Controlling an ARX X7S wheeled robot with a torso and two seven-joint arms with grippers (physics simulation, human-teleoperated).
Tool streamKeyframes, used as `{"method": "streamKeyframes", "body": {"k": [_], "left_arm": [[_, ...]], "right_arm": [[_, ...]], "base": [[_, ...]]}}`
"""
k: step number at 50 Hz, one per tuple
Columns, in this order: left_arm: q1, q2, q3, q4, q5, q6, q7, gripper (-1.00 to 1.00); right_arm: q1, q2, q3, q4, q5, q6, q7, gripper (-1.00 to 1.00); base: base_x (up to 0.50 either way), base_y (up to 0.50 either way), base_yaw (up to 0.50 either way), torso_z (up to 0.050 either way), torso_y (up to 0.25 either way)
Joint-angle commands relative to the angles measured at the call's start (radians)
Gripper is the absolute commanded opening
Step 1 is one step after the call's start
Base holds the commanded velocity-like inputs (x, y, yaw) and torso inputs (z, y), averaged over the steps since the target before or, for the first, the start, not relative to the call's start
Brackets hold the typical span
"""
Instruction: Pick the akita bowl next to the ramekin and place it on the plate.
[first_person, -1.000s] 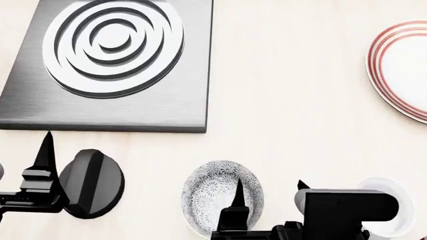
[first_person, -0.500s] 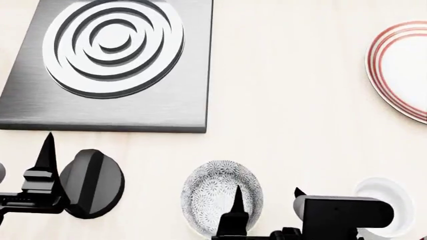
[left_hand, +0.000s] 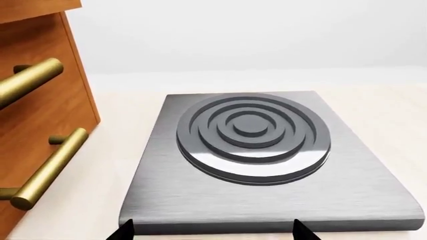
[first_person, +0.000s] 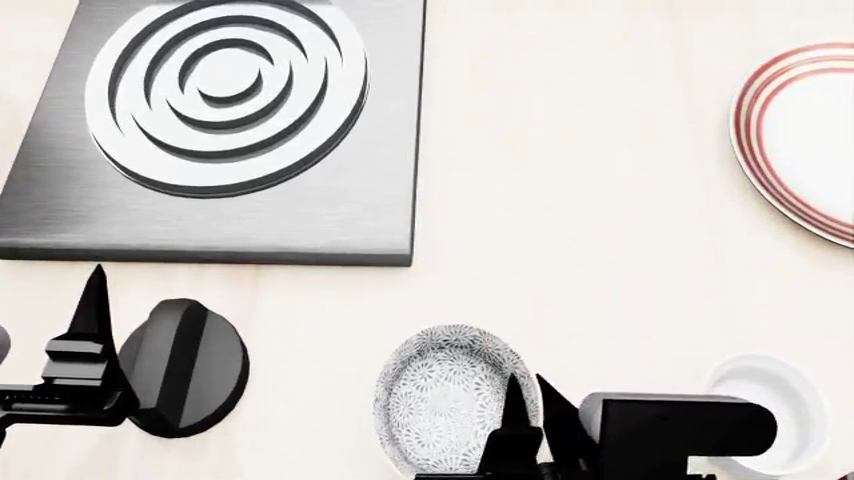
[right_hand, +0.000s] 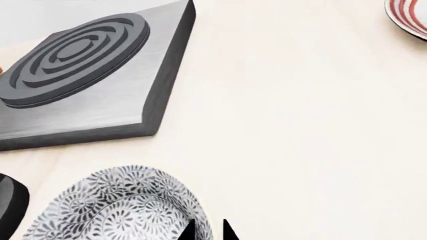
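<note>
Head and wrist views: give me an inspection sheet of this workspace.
Surface: pale counter.
Job's things: akita bowl at near edge, tilted; ramekin to its right; plate far right, cut off by frame.
Clutter: steel burner plate far left; dark round object near left tool.
Grippers: right tool closed on the akita bowl's rim; left tool open, empty.
Cables: nothing seen.
Surroundings: wooden drawers with brass handles beside the burner plate.
</note>
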Motion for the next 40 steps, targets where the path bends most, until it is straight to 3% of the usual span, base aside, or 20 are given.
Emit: {"method": "streamKeyframes", "body": {"k": [1,20,40], "left_arm": [[0.004,0.016,-0.023,-0.003,-0.006,0.003,0.029,1.0],[0.002,0.01,-0.021,0.0,-0.015,-0.001,0.018,1.0],[-0.003,0.005,-0.017,-0.001,-0.026,0.001,0.012,1.0]], "right_arm": [[-0.021,-0.015,0.031,-0.015,-0.007,-0.033,-0.021,-1.0],[0.028,-0.036,0.15,-0.174,0.193,0.065,0.038,-1.0],[0.177,-0.075,0.219,-0.117,0.311,0.076,0.132,-1.0]], "base": [[0.0,0.0,0.0,0.0,0.0],[0.0,0.0,0.0,0.0,0.0],[0.0,0.0,0.0,0.0,0.0]]}}
